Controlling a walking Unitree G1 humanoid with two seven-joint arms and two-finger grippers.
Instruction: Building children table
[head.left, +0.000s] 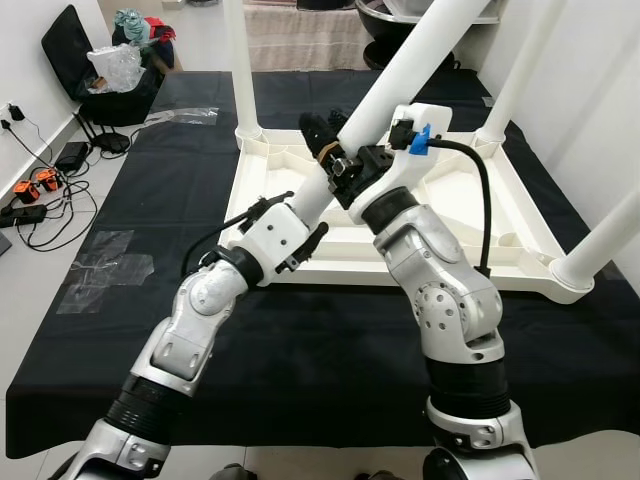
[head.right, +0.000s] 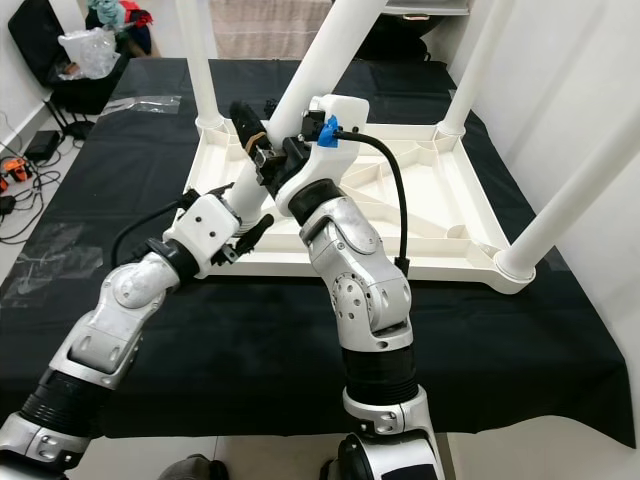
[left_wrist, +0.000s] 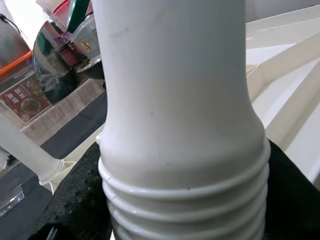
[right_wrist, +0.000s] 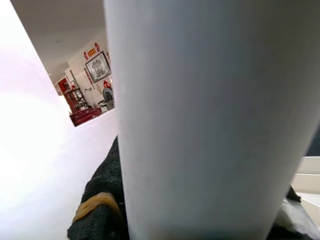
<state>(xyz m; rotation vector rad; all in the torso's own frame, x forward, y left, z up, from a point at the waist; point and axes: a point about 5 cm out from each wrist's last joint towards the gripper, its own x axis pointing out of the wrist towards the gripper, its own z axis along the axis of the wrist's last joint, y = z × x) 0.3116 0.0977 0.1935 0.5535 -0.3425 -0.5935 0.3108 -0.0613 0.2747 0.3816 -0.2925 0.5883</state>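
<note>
My left gripper (head.left: 325, 137) is pinched around the long white plastic table leg (head.left: 415, 62), its black fingers (left_wrist: 75, 200) pressed against the ribbed, threaded end. My right gripper (head.right: 275, 150) sits just beside it on the same leg. Its padded black finger (right_wrist: 102, 200) with an orange band lies against the smooth shaft, so I judge it clamped there too. The leg leans steeply, its threaded end low over the near-left part of the upturned white plastic tabletop (head.left: 470, 200), which rests on a table covered with black cloth. Three other white legs (head.left: 240, 60) already stand in their corner sockets; the near-left corner is hidden behind my arms.

The risk, as I judge it, is cross-threading: the leg is far from upright, and turning it into a socket at this tilt would jam the ribs. With both grippers bunched low on a long leg, the far end has leverage and could twist through my fingers. The black cable (head.left: 487, 200) looping from my right wrist could also snag on the tabletop's ribs.

The left wrist view shows the thread rings close up, which the head views hide behind my grippers. The head views give the leg's tilt and the standing legs. The right wrist view shows plain shaft and a distant room.
</note>
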